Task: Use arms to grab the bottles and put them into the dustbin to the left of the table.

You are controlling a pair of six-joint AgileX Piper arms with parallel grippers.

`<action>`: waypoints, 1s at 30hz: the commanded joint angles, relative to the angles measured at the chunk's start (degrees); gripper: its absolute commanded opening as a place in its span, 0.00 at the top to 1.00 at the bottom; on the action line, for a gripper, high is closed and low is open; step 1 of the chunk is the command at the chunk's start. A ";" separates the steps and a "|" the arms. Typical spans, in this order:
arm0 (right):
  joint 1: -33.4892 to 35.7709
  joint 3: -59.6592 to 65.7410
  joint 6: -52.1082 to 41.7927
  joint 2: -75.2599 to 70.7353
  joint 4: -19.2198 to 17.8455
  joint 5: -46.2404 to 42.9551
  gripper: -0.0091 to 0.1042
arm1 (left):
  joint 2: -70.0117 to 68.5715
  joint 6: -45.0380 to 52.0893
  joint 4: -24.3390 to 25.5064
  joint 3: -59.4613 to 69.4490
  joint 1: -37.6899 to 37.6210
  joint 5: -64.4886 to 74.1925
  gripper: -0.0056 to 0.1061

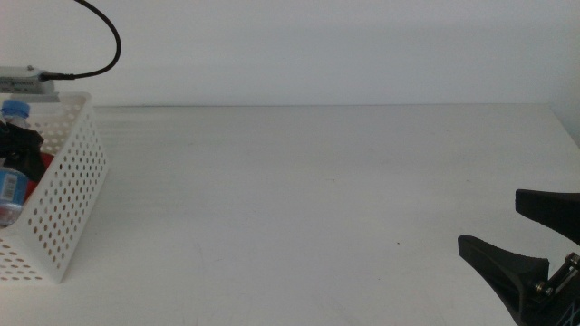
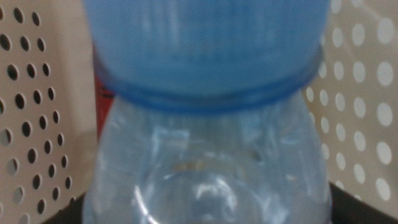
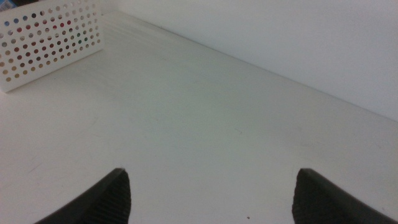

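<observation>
The white perforated dustbin (image 1: 68, 199) stands at the table's left edge. Inside it my left gripper (image 1: 18, 145) is open around the clear water bottle (image 1: 9, 186), just under its blue cap (image 1: 14, 110). Up close in the left wrist view, the water bottle (image 2: 205, 168) fills the picture, with the dustbin walls (image 2: 37, 124) on both sides. A strip of the red can (image 2: 102, 99) shows behind it. My right gripper (image 1: 489, 222) waits open at the table's near right, holding nothing, and is seen again (image 3: 211, 180) over bare table.
The white table (image 1: 299, 199) stretches bare between the dustbin and the right arm. The dustbin (image 3: 50, 43) shows far off in the right wrist view. A black cable (image 1: 109, 36) loops above the dustbin at the far left.
</observation>
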 commanded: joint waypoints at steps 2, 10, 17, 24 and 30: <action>0.10 -1.53 -0.30 -0.09 0.00 -4.00 0.32 | -3.43 0.45 -1.09 -2.21 0.08 -1.13 0.15; 0.10 -1.53 -0.30 -0.09 0.00 -4.00 0.32 | -4.37 -1.12 -0.82 -2.32 -0.90 1.41 0.14; 0.10 -1.53 -0.31 -0.09 0.00 -3.92 0.32 | -9.37 -8.25 -0.39 -1.77 -2.95 3.27 0.18; 0.10 -1.53 -0.31 -0.09 0.00 -3.92 0.32 | -21.61 -10.54 -2.45 4.37 -4.26 -0.09 0.27; 0.10 -1.53 -0.31 -0.09 0.00 -3.92 0.32 | -36.90 -10.24 -8.25 14.45 -4.26 -8.90 0.38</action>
